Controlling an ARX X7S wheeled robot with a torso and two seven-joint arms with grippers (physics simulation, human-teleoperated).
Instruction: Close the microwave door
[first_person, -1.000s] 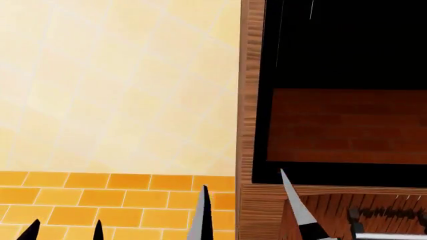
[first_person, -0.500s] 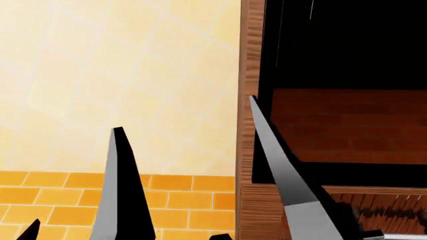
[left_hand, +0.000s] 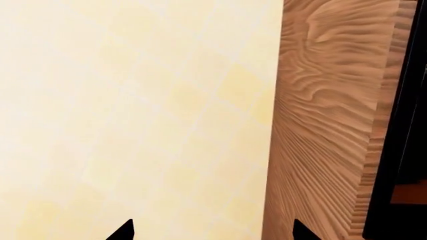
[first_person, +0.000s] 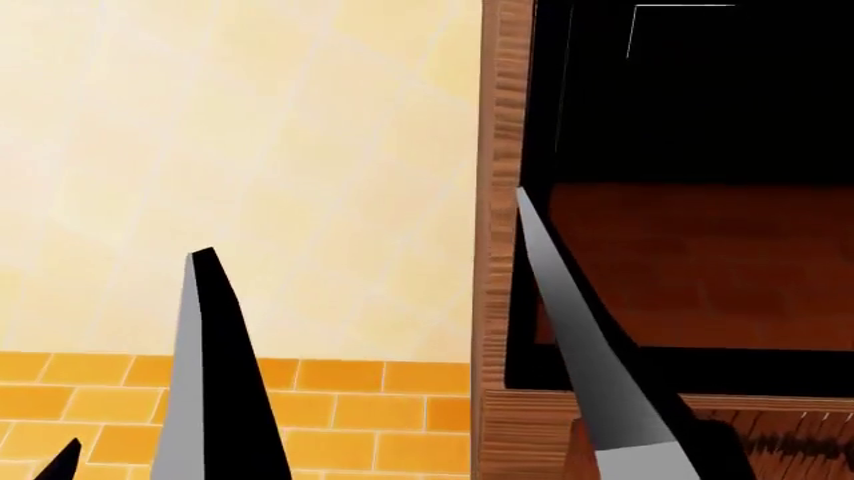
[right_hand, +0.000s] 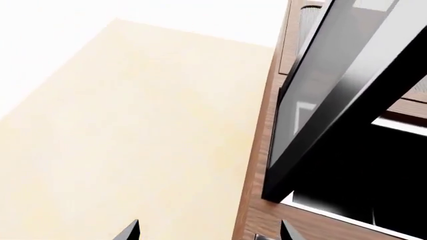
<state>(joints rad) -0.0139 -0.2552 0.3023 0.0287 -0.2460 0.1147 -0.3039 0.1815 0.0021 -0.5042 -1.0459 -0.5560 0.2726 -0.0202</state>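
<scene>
The microwave door (first_person: 694, 270) is a glossy black panel with reddish-brown reflections, filling the right of the head view beside a wood-grain cabinet strip (first_person: 501, 150). In the right wrist view the door (right_hand: 333, 95) stands swung out from the dark cavity. My right gripper (first_person: 360, 225) is raised in front of the head camera and open, nothing between its fingers; one finger (first_person: 561, 300) overlaps the door's left edge. It is open in its own view too (right_hand: 208, 229). My left gripper (left_hand: 213, 230) is open, facing the wall and cabinet side. Only one of its fingertips (first_person: 60, 460) shows low in the head view.
A pale cream tiled wall (first_person: 240, 130) fills the left, with a band of orange tiles (first_person: 360, 385) below. The wood-grain cabinet side (left_hand: 327, 125) runs next to the left gripper. A wooden ledge (first_person: 534, 420) sits under the microwave.
A second ago the right gripper's fingers were low in the head view; they have risen high in front of the door. Since half a second ago they spread slightly.
</scene>
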